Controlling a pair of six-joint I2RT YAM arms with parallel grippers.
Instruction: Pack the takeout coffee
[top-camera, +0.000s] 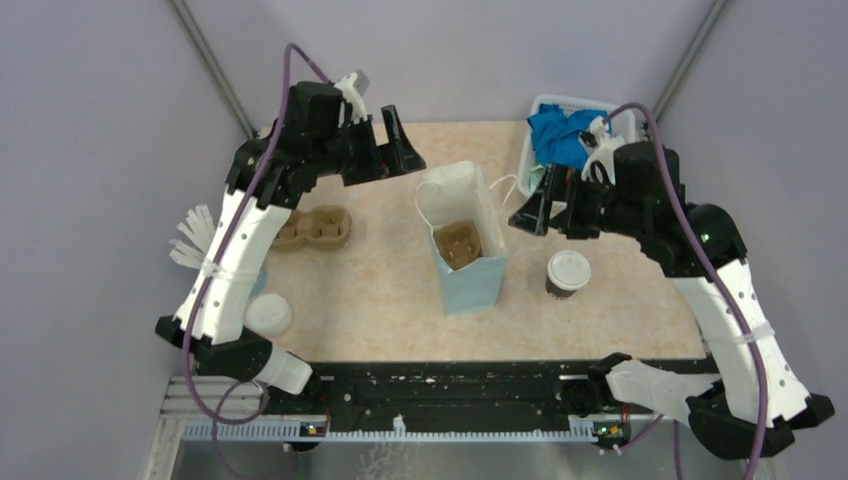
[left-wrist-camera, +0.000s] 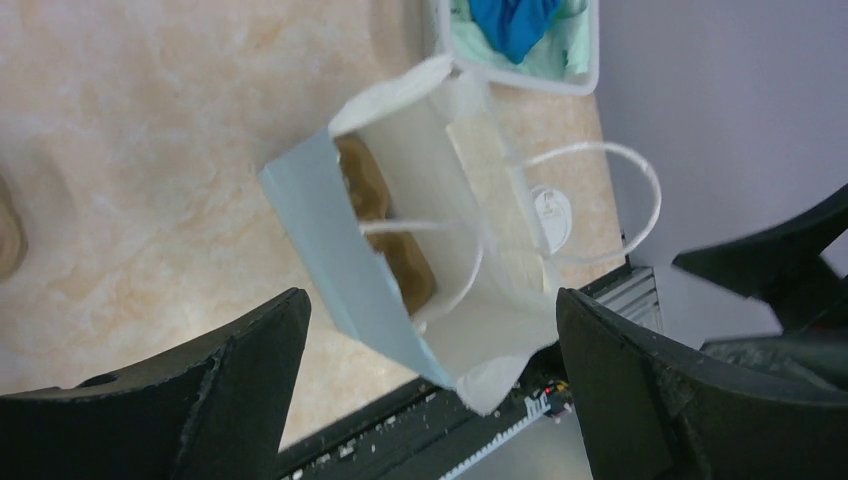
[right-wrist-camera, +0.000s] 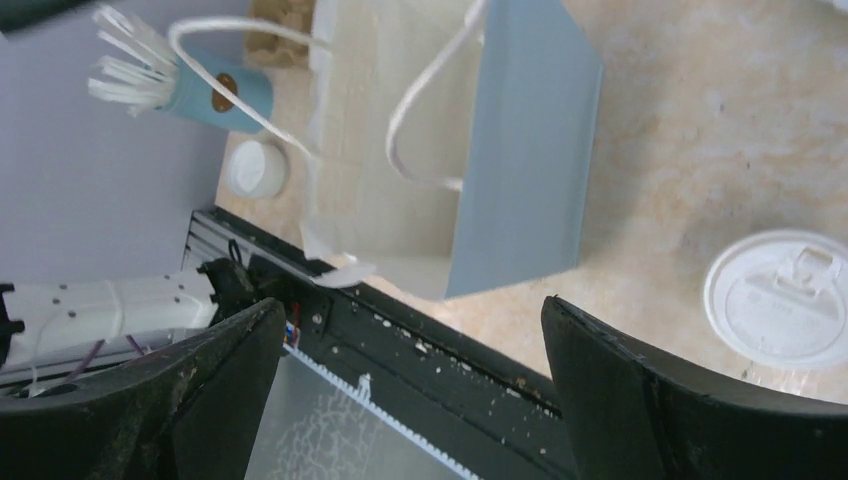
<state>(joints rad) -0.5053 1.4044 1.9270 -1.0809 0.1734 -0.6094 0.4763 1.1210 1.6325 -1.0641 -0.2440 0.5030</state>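
- Over the far half of the table (top-camera: 380, 290), my left claw (top-camera: 380, 152) hangs with its jaws spread wide and nothing between them. The right claw (top-camera: 545, 205) is the same, wide and empty.
- The coffee (top-camera: 567, 273) stands upright on the table, near the right claw and just right of the bag (top-camera: 470, 282), not touching it.
- I judge it light but tippy if full. The thin paper wall would give under a hard squeeze, and the snap-on lid (right-wrist-camera: 780, 300) could pop off. I'd grip the brown wall just below the lid's rim, gently, and keep it level.
- The lid is round, white, smooth plastic with a raised sip tab. The cup is dark and matte.
- The bag is pale blue paper, sharply creased and open at the top, with its white cord handles flopping outward. A pulpy brown cup tray (top-camera: 458, 246) sits at the bottom.
- Farther out are a second tray (top-camera: 315, 227), a loose white lid (top-camera: 268, 313), and a white basket (top-camera: 545, 101) holding blue cloth.
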